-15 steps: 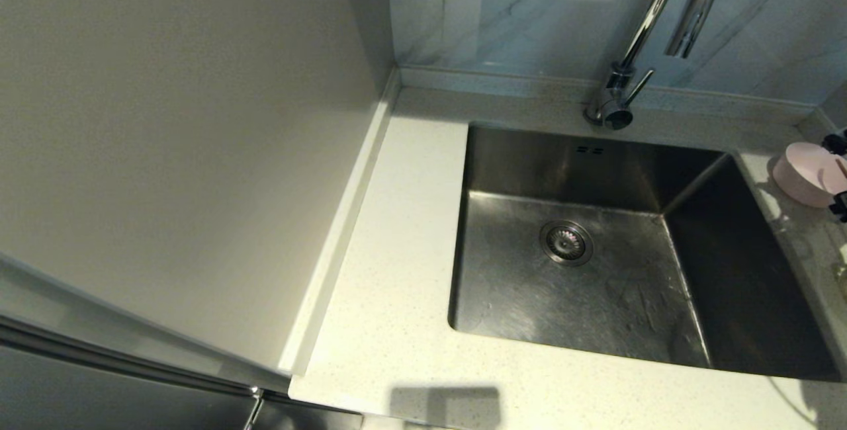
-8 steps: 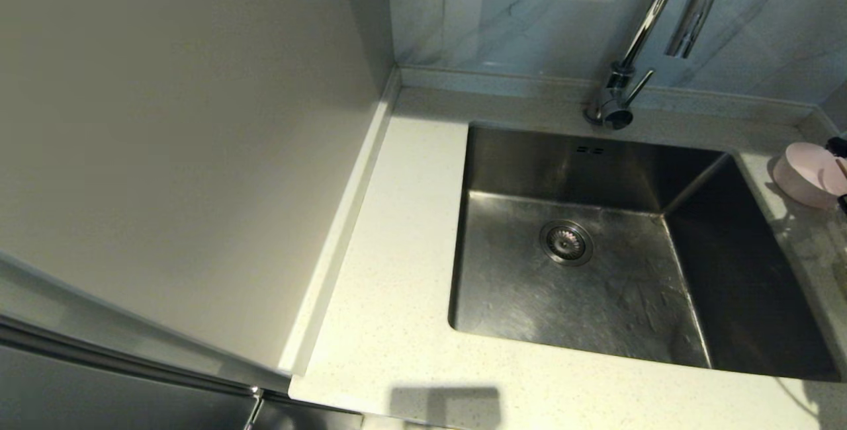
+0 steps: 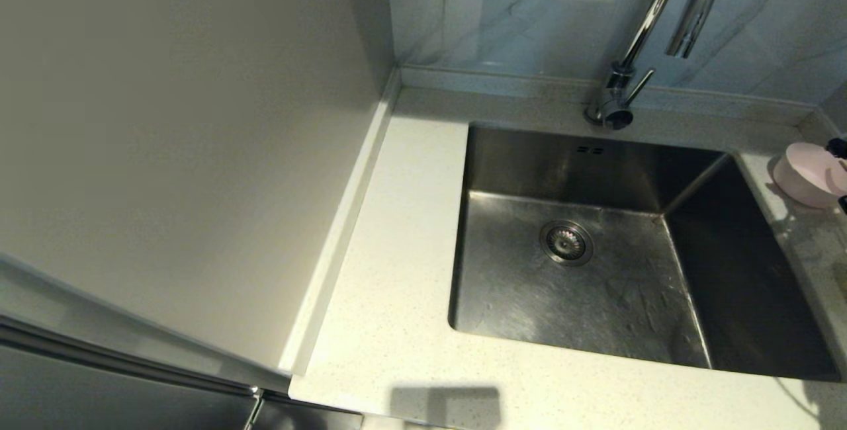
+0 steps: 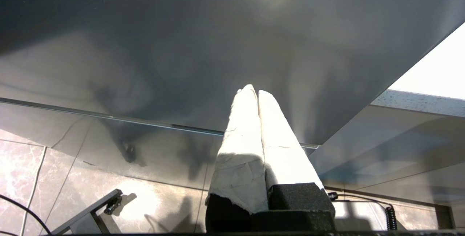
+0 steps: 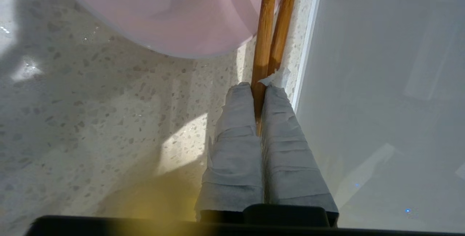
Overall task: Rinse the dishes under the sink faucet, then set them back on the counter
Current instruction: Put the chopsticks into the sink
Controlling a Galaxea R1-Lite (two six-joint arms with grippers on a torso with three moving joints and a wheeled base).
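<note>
Gripping the chopsticks [image 5: 270,29] beside the pink bowl [image 5: 163,11] at the table's [image 3: 397,324] right edge, your right gripper [image 5: 258,94] has its jaws clamped, the left gripper [image 4: 256,94] hangs shut and idle, and all rinsing in the dry sink [image 3: 503,284] remains.

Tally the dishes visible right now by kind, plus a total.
Small pale pink round bowl: 1, on the speckled off-white stone counter right of the steel sink.
Thin brown wooden chopsticks: 2, clamped in the right gripper beside the bowl.
Yellow-green bowl: 0 in view.
Total: 3
</note>
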